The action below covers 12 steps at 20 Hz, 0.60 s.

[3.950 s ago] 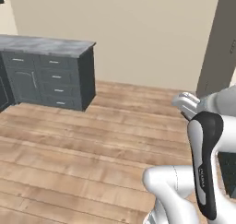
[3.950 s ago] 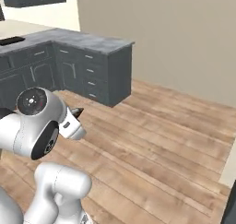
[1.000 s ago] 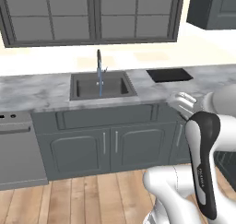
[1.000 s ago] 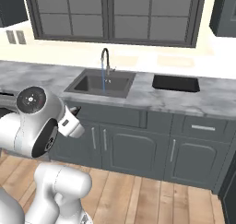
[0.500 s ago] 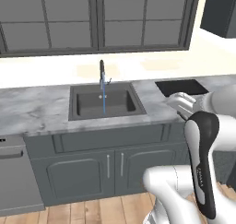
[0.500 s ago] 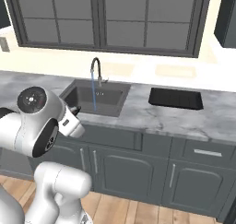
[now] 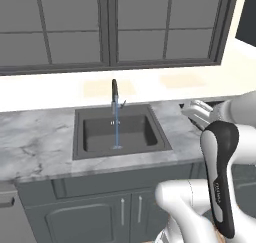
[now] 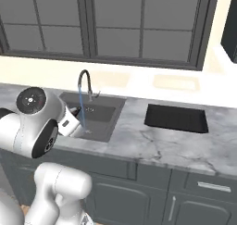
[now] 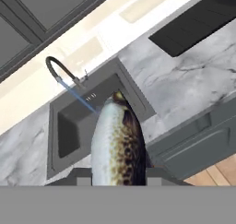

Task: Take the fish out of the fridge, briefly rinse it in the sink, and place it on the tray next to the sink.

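The fish [image 9: 117, 142], silvery with a brown speckled back, sticks out from my gripper [image 9: 118, 173], which is shut on it. In the hand view the fish points at the dark grey sink [image 9: 69, 131], where a thin stream of water runs from the curved faucet [image 9: 59, 70]. The flat black tray [image 9: 198, 22] lies on the counter to the right of the sink [image 8: 99, 120]; the tray [image 8: 176, 118] also shows in the right base view. My hand [image 7: 197, 112] hangs in front of the counter, right of the sink [image 7: 119, 133]. The fridge is out of view.
The grey marbled countertop [image 8: 157, 145] runs left and right, with dark grey cabinet doors [image 7: 120, 214] below it. A large dark-framed window [image 7: 107, 27] fills the wall behind the faucet [image 7: 115, 94]. My white arm [image 7: 220, 172] blocks the right of the left base view.
The whole scene has grown and shifted: the base has driven closer to the sink counter. The arm holds the same pose, still gripping the fish.
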{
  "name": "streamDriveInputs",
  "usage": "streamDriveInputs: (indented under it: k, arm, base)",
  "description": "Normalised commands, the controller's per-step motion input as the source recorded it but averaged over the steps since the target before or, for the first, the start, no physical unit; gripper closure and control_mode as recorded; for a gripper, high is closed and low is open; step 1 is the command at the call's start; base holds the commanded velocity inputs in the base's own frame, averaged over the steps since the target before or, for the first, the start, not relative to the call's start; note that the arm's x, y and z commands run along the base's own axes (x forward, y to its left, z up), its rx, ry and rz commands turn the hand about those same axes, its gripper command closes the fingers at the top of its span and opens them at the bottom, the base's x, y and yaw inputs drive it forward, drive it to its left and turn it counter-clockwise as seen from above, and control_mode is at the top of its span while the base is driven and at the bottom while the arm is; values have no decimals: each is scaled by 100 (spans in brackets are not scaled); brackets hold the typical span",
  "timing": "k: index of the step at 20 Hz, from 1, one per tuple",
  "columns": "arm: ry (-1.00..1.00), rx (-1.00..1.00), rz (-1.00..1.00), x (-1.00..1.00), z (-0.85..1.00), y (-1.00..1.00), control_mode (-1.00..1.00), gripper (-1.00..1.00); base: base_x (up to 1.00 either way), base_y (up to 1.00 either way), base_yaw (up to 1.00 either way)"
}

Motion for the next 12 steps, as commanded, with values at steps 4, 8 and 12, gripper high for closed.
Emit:
streamDriveInputs:
  k: [4,8,12]
  arm:
    - [0,0,0,0,0,0,100,100]
    - [0,0,0,0,0,0,100,100]
    - [8,2,0,3,0,-1,-100,100]
  base:
    - [84,-9,0]
    - [34,0,0]
    - [0,0,0]
